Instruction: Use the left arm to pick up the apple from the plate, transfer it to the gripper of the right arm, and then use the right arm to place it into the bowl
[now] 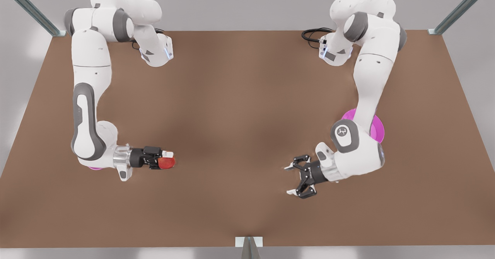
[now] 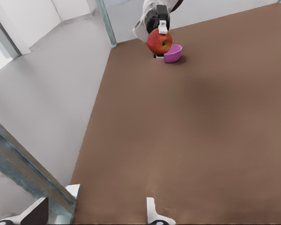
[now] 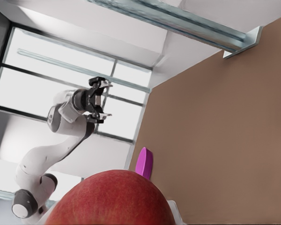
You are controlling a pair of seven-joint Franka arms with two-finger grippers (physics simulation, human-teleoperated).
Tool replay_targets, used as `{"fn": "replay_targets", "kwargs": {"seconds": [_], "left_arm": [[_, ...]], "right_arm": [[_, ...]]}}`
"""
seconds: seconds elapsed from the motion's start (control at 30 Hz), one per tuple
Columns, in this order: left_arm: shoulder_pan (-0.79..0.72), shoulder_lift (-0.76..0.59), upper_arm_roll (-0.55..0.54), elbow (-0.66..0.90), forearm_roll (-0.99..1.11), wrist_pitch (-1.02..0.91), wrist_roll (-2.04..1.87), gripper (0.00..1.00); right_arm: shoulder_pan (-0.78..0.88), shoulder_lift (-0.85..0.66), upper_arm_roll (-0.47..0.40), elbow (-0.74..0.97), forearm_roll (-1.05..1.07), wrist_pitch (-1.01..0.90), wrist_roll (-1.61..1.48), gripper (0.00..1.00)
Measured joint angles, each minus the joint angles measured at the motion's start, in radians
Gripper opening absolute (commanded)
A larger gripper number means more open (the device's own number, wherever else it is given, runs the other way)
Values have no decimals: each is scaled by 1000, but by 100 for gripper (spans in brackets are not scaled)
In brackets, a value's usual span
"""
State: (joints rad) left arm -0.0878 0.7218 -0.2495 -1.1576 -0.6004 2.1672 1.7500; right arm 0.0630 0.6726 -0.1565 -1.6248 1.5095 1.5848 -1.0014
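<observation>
The brown worktop carries both my arms. My left arm reaches over the pink plate, which lies near the worktop's edge on the front view's right. My left gripper hangs past the plate toward the worktop's middle, fingers spread wide, nothing between them. My right gripper, on its silver collar, points toward the middle from the side on the front view's left, fingers clamped on the apple. The small pink bowl sits just behind it, under my right arm. The apple is round, with no clear long axis, red with yellowish patches; I cannot tell which way its stem points.
</observation>
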Motion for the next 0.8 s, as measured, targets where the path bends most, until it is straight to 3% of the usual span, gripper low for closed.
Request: {"fn": "replay_targets", "kwargs": {"seconds": [0.1,0.17,0.23,0.53,0.8], "left_arm": [[54,-222,16,-1,444,-247,-238,100],[84,-428,56,-164,541,-351,-394,100],[67,-540,138,-290,558,-399,-533,100],[43,-417,171,-184,590,-482,-1012,100],[47,-418,174,-179,589,-498,-1358,100]], "right_arm": [[-90,4,-1,13,-65,-47,-4,72],[-143,11,-1,30,-107,-82,-7,72],[-191,20,-2,35,-150,-119,-14,72],[-403,70,-7,130,-348,-262,-62,72],[-424,90,-24,185,-496,-217,-90,72]]}}
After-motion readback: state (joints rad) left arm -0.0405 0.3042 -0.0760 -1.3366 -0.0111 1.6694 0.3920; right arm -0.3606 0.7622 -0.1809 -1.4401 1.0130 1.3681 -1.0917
